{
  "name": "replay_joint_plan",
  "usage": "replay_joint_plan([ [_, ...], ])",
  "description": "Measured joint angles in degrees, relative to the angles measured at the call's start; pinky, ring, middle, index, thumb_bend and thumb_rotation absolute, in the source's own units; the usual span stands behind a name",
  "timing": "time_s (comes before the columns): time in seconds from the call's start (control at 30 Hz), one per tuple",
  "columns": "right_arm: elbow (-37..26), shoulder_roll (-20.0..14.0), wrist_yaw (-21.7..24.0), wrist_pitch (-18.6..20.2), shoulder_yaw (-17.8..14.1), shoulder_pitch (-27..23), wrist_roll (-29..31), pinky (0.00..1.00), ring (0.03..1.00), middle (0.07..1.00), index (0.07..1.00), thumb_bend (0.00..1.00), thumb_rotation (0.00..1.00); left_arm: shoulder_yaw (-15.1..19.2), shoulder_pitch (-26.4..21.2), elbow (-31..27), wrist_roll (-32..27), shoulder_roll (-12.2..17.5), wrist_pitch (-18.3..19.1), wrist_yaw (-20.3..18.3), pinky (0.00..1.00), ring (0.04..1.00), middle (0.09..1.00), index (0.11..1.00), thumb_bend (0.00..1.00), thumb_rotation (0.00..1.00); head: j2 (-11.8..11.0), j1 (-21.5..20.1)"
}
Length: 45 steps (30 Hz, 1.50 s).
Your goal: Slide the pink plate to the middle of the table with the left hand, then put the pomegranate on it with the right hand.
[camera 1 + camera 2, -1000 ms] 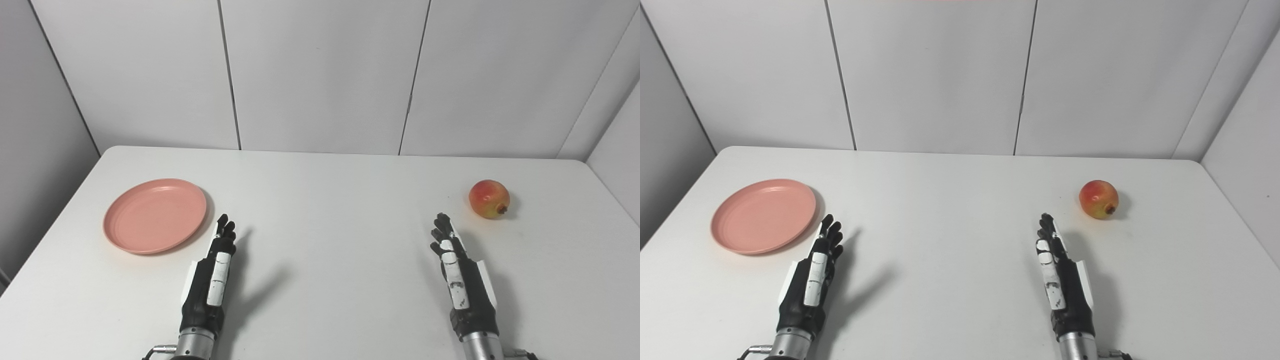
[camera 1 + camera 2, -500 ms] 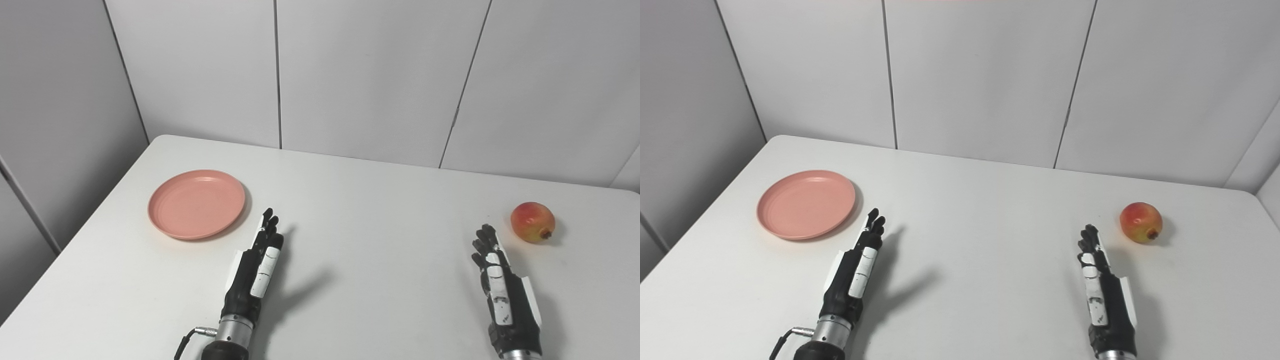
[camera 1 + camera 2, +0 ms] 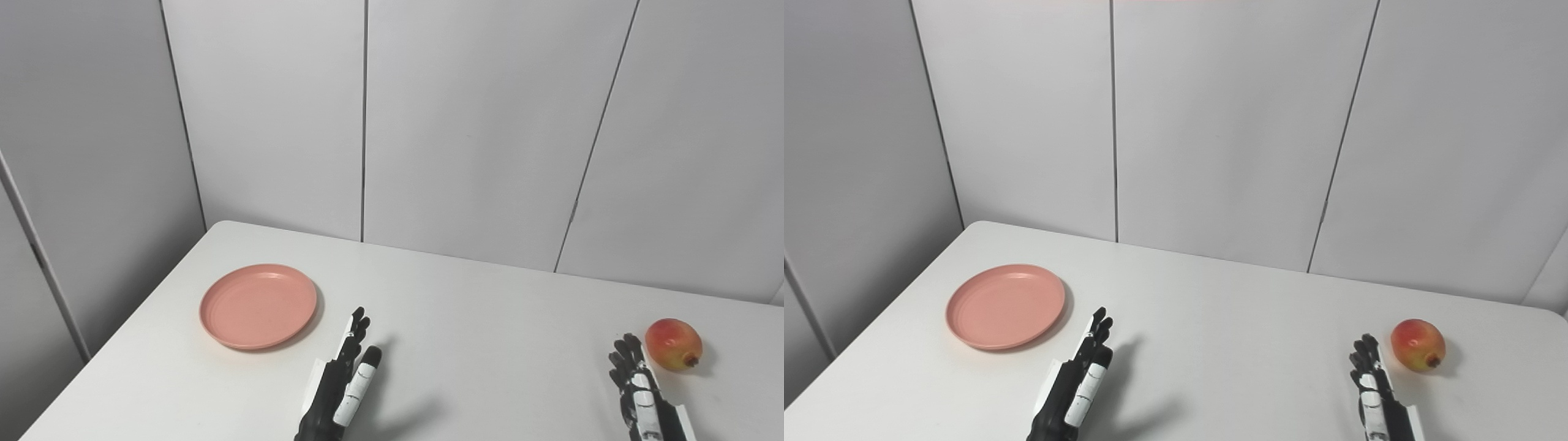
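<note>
On the white tabletop (image 3: 478, 343) we are seeing the pink plate (image 3: 258, 305) lying flat toward the left side, well away from the middle. Our left hand (image 3: 343, 386) is hovering just right of the plate, apart from it, fingers stretched out and holding nothing. Our right hand (image 3: 1375, 392) is reaching forward at the bottom edge, fingers extended and empty, just beside the pomegranate (image 3: 1418, 345), which is resting far right.

pink plate (image 3: 258, 305) left, pomegranate (image 3: 672, 344) right
</note>
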Motion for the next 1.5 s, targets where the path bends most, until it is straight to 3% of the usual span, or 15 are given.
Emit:
replay_joint_plan([
  [0.63, 0.91, 0.12, 0.01, -0.18, 0.29, -0.77, -1.29, 0.96, 0.957, 0.96, 0.973, 0.67, 1.0, 0.26, -0.09, 0.4, -1.28, 0.43, -1.57, 0.36, 1.0, 1.0, 0.992, 1.0, 0.73, 1.0, -0.27, -2.02],
  [0.9, 0.33, 0.3, 0.02, -0.3, 0.6, -0.49, -2.26, 0.95, 0.95, 0.952, 0.969, 0.67, 1.0, 0.97, 0.01, -0.19, -6.14, 0.4, -1.64, -0.17, 1.0, 1.0, 1.0, 1.0, 0.78, 1.0, 1.75, -2.81],
  [0.93, 0.11, 0.3, 0.01, -0.29, 0.66, -0.4, -2.35, 0.94, 0.944, 0.947, 0.963, 0.67, 1.0, 1.07, 0.02, -0.55, -6.62, 0.4, -1.2, -0.29, 1.0, 1.0, 1.0, 1.0, 0.78, 1.0, 2.63, -2.9],
  [1.13, -1.14, 0.39, 0.05, -0.27, 0.89, 0.36, -2.49, 0.94, 0.941, 0.949, 0.964, 0.62, 1.0, 1.71, 0.23, -2.3, -10.73, 0.5, 3.79, -0.94, 1.0, 1.0, 1.0, 1.0, 0.82, 1.0, 2.55, -3.08],
  [1.3, -1.15, 0.39, 0.34, -0.27, 0.86, 0.43, -2.23, 0.95, 0.942, 0.949, 0.961, 0.63, 0.99, 2.87, -0.55, -3.2, -13.83, 0.71, 6.94, -1.66, 1.0, 0.995, 1.0, 1.0, 0.83, 1.0, 2.37, -3.25],
  [1.5, -1.01, 0.39, 0.38, -0.27, 0.78, 0.41, -2.14, 0.95, 0.942, 0.948, 0.96, 0.63, 0.98, 4.22, -6.82, -6.25, -15.48, 0.75, 9.3, -1.63, 1.0, 0.98, 0.995, 1.0, 0.83, 1.0, 2.19, -3.16],
])
